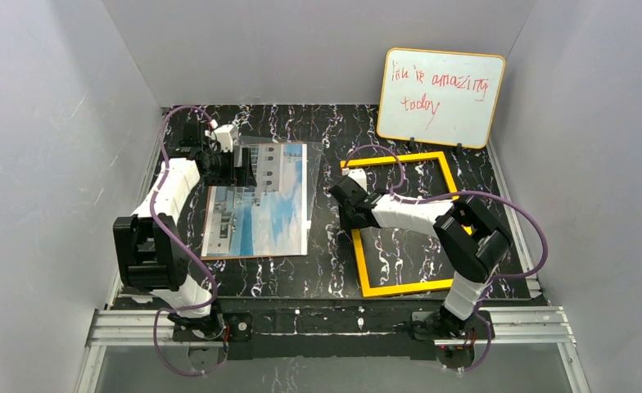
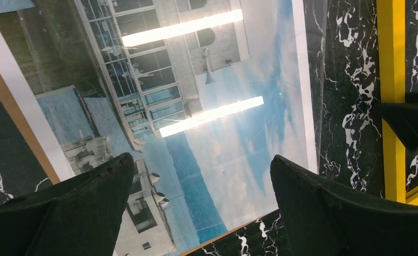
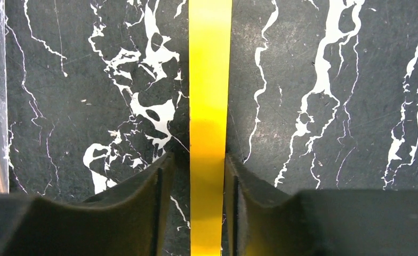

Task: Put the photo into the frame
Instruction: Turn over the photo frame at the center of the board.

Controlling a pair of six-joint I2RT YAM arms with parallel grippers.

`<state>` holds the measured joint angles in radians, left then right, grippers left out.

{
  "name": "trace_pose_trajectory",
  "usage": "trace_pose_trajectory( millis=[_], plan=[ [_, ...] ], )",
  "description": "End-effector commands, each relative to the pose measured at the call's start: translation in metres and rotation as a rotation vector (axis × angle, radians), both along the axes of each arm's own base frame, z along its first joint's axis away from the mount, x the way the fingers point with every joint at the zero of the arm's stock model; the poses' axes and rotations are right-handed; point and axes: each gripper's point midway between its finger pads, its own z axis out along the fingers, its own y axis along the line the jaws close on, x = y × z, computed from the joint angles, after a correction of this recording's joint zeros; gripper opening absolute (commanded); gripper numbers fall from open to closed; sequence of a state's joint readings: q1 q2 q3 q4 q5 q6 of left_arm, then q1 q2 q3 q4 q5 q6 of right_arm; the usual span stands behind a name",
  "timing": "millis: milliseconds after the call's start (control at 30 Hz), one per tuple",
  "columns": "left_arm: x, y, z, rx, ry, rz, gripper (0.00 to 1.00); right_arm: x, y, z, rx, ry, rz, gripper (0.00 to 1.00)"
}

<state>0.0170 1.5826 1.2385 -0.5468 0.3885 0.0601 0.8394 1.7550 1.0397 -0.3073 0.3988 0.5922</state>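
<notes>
The photo [image 1: 260,201], a glossy print of a white building against blue sky, lies flat on the left half of the table; it also fills the left wrist view [image 2: 223,106]. My left gripper [image 1: 248,170] hovers over its far left corner with jaws wide open and empty [image 2: 201,165]. The frame [image 1: 400,221], with a thin yellow rim, lies flat on the right half. My right gripper [image 1: 344,196] is down at the frame's left rim [image 3: 209,80]. Its fingers [image 3: 143,208] straddle the rim [image 3: 199,170] with a small gap on the left side, not clamped.
A brown backing board edge [image 2: 15,106] shows under the photo. A yellow-edged whiteboard [image 1: 440,97] with red writing leans on the back wall at right. Grey walls enclose the black marble table [image 1: 326,270]. A strip of bare marble separates photo and frame.
</notes>
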Motion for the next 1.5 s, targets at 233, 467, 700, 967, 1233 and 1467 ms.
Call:
trace_pose_trajectory(
  millis=[233, 467, 700, 967, 1233, 1467],
  plan=[
    [-0.020, -0.033, 0.006, -0.078, 0.056, -0.093, 0.98, 0.013, 0.052, 0.054, 0.183, -0.017, -0.045, 0.20],
    [-0.024, -0.038, 0.013, -0.107, 0.076, -0.107, 0.98, 0.025, 0.104, 0.149, 0.417, -0.062, -0.002, 0.09],
    [-0.022, -0.047, 0.028, -0.166, 0.092, -0.104, 0.98, 0.016, 0.142, 0.256, 0.728, -0.067, 0.040, 0.05],
    [-0.018, -0.056, 0.057, -0.230, 0.043, -0.107, 0.98, 0.000, 0.160, 0.357, 1.037, -0.069, 0.094, 0.03],
    [-0.019, -0.059, 0.062, -0.253, 0.038, -0.109, 0.98, -0.002, 0.136, 0.404, 1.353, -0.023, 0.049, 0.03],
    [-0.018, -0.066, 0.065, -0.270, 0.030, -0.114, 0.98, -0.001, 0.122, 0.407, 1.469, 0.051, 0.021, 0.03]
  ],
)
